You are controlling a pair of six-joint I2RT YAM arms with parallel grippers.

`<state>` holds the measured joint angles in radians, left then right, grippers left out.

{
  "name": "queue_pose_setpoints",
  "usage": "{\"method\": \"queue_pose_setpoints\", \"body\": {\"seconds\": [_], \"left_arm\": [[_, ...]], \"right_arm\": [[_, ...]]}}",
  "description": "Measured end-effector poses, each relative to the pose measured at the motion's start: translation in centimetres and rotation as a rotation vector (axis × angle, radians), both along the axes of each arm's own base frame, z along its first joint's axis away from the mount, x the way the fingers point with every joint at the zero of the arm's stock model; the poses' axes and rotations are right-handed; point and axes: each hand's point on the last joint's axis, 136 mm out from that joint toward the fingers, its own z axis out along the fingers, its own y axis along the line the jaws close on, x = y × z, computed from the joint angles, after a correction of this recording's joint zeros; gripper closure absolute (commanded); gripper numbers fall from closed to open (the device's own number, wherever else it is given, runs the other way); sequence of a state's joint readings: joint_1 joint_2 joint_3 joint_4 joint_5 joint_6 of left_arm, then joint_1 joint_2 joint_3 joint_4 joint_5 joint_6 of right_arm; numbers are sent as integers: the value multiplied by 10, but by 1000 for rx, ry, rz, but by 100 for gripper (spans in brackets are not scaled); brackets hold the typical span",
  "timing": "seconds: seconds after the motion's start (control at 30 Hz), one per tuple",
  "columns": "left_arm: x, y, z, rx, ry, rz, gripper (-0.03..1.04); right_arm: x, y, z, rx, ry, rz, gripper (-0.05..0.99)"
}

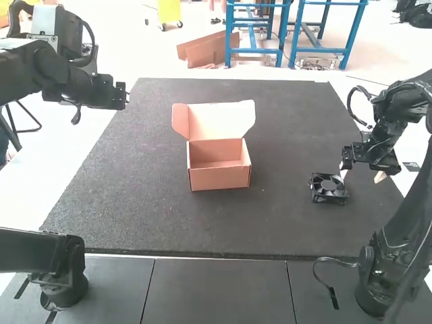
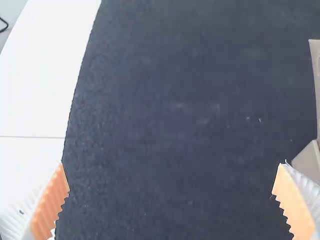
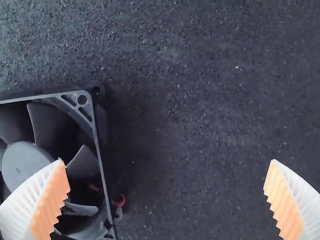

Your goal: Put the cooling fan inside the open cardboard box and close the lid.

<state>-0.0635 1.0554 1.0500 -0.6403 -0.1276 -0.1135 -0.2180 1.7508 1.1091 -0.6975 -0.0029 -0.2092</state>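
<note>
A black square cooling fan (image 1: 329,188) lies flat on the dark mat at the right. My right gripper (image 1: 362,175) hangs just above and to the right of it, open; in the right wrist view one finger (image 3: 47,200) overlaps the fan (image 3: 45,150) and the other finger (image 3: 285,197) stands over bare mat. The open cardboard box (image 1: 217,162) sits mid-mat with its lid flap standing up at the back. My left gripper (image 1: 121,94) is raised over the mat's far left edge, open, with its fingers (image 2: 50,202) wide above bare mat.
The dark mat (image 1: 135,189) covers most of the table, with white table surface (image 1: 40,169) to its left. A corner of the box (image 2: 315,65) shows at the edge of the left wrist view. Flat cardboard pieces (image 1: 206,48) lie on the floor beyond.
</note>
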Motion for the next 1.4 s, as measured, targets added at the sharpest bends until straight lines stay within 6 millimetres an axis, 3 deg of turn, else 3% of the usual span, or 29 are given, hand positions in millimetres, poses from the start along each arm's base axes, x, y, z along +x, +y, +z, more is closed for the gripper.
{"method": "queue_pose_setpoints", "body": {"seconds": [0.53,0.8,0.87,1.07,1.4], "left_arm": [[1,0,2,-1,-8,0,4],[1,0,2,-1,-8,0,4],[1,0,2,-1,-8,0,4],[0,0,1,0,0,0,4],[1,0,8,-1,-13,0,4]], "right_arm": [[-11,2,-18,18,78,0,4],[-25,6,-32,30,127,-1,6],[-25,6,-33,31,128,-2,19],[-29,19,-40,93,131,1,96],[-24,30,-36,156,115,-24,95]]}}
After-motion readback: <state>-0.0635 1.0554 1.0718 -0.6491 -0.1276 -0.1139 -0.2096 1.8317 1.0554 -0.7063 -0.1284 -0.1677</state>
